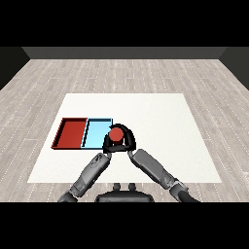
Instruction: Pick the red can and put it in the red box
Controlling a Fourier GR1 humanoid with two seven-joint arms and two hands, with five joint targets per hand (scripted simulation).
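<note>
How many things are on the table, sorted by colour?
Red: 2, the red tray and the can
Light blue: 1, the blue tray
Total: 3

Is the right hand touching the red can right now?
Touching. In the head view the right hand curls round the red can, its black fingers wrapping the can's far and right sides with no gap visible.
</note>
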